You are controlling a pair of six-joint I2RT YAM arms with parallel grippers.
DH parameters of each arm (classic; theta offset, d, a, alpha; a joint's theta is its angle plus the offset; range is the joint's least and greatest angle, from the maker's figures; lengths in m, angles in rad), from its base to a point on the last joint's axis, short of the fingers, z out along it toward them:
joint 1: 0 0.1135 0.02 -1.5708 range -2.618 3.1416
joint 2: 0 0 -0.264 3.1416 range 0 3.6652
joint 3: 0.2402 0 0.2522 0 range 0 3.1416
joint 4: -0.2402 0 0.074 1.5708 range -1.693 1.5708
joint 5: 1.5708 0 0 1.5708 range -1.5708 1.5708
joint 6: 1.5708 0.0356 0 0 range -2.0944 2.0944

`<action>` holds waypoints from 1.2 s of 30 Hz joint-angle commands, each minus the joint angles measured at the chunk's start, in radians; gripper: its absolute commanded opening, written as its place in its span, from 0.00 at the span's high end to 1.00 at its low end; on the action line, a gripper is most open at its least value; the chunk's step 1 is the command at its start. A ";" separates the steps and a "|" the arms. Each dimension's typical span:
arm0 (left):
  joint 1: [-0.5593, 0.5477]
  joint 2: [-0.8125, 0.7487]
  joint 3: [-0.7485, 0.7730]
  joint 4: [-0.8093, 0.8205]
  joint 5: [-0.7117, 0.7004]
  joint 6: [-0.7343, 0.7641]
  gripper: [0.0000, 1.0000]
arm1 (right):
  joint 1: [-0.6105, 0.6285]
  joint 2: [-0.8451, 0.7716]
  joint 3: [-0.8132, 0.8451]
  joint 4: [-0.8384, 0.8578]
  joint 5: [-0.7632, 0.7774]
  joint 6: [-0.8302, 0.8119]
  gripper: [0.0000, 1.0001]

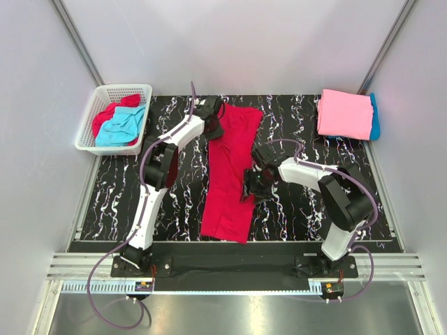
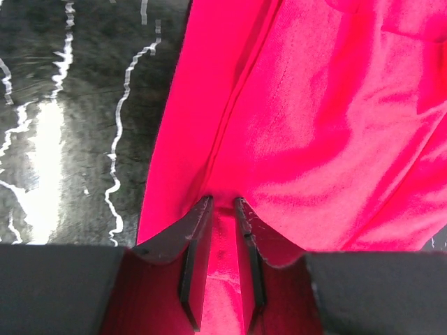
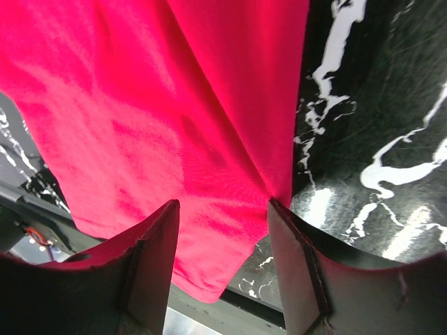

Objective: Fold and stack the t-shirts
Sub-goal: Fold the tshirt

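Note:
A crimson red t-shirt (image 1: 230, 174) lies folded into a long strip down the middle of the black marbled table (image 1: 300, 209). My left gripper (image 1: 213, 129) sits at its far left edge, jaws pinched narrow on a ridge of the red cloth (image 2: 335, 105), which fills the gap between the left gripper's (image 2: 223, 202) fingers. My right gripper (image 1: 249, 185) hangs open at the strip's right edge, over the red cloth (image 3: 140, 105); the right gripper (image 3: 223, 204) holds nothing. A folded pink t-shirt (image 1: 344, 113) rests on a turquoise blue one (image 1: 376, 115) at the far right.
A white lattice basket (image 1: 87, 132) stands at the far left corner, holding a crumpled red shirt (image 1: 105, 118) and a turquoise shirt (image 1: 122, 127). Grey walls enclose the table. A metal rail runs along the near edge.

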 commanded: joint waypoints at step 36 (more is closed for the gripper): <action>0.124 -0.482 -0.533 0.650 0.325 0.046 0.73 | -0.003 -0.178 0.194 -0.255 0.372 -0.123 0.36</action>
